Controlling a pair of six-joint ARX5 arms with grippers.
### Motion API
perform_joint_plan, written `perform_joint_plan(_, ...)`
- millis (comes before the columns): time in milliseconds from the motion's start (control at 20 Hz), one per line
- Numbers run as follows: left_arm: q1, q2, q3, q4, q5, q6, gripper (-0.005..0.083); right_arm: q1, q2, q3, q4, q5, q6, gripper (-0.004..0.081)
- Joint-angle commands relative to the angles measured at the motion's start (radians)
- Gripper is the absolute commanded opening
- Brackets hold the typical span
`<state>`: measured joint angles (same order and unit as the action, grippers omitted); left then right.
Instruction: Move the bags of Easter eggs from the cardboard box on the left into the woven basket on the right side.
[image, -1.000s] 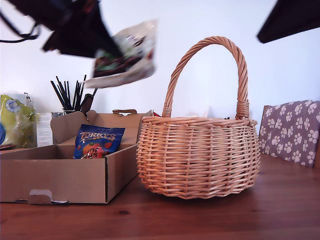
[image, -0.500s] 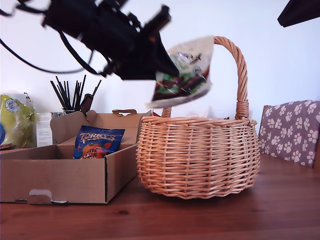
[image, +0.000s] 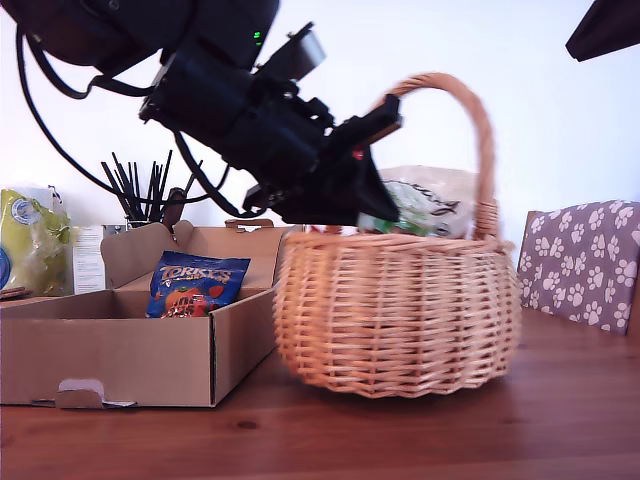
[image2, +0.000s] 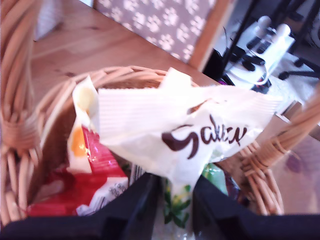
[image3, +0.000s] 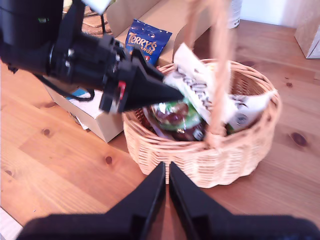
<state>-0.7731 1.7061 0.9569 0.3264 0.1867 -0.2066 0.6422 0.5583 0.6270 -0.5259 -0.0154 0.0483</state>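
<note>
Crinkly plastic is what the first tool (image: 385, 212) is dealing with: its two dark fingers are clamped on the lower edge of a white pouch with brown script (image2: 185, 132), which now hangs right over the mouth of the woven basket (image: 397, 315), partly below the rim. Other bags already sit inside, including a red and white one (image2: 92, 170).

These pouches look light and floppy. The film is glossy, so it's probably slippery, and the eggs inside likely shift about and could crack if squeezed. The crimped seam or a flat corner looks like the safest place to pinch, not the lumpy belly.

Seen from the exterior view, the cardboard box (image: 130, 355) sits at roughly 9 o'clock from the basket, almost touching it on the wooden surface (image: 450, 430). A dark blue bag with orange lettering (image: 195, 285) leans upright in it, waiting its turn; its top seam is the obvious handle.

The second tool (image3: 166, 175) hovers well above the surface just in front of the basket, fingers nearly closed with nothing between them.

The basket handle (image: 470, 130) looks blurred, so it may be getting nudged.
</note>
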Motion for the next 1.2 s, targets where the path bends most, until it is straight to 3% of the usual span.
perform_joint_plan(0, -0.003, 0.011, -0.006, 0.008, 0.002, 0.005, 0.0153, -0.001, -0.008, 0.009, 0.004, 0.0, 0.003, -0.0013)
perform_joint_plan(100, -0.003, 0.011, -0.006, -0.01, 0.003, 0.005, 0.0243, -0.001, -0.008, 0.009, 0.004, 0.0, 0.003, -0.0013)
perform_joint_plan(250, -0.002, 0.007, -0.005, -0.039, 0.008, 0.008, 0.0562, -0.001, -0.008, 0.009, 0.004, 0.0, 0.003, -0.0013)
perform_joint_plan(300, -0.002, -0.001, -0.002, -0.055, 0.017, 0.029, 0.0629, -0.001, -0.008, 0.009, 0.004, 0.0, 0.003, -0.0013)
perform_joint_plan(750, 0.042, -0.293, 0.04, -0.332, -0.029, 0.201, 0.0618, -0.001, -0.008, 0.009, 0.005, 0.0, 0.003, -0.0013)
perform_joint_plan(950, 0.149, -0.397, 0.04, -0.482, -0.185, 0.392, 0.0565, -0.001, -0.008, 0.009, 0.008, -0.004, 0.003, -0.0013)
perform_joint_plan(1050, 0.234, -0.399, 0.04, -0.498, -0.195, 0.453, 0.0565, -0.001, -0.008, 0.009, 0.011, -0.004, 0.003, -0.0013)
perform_joint_plan(1150, 0.323, -0.384, 0.04, -0.504, -0.126, 0.55, 0.0567, -0.001, -0.008, 0.009, 0.011, -0.004, 0.003, -0.0013)
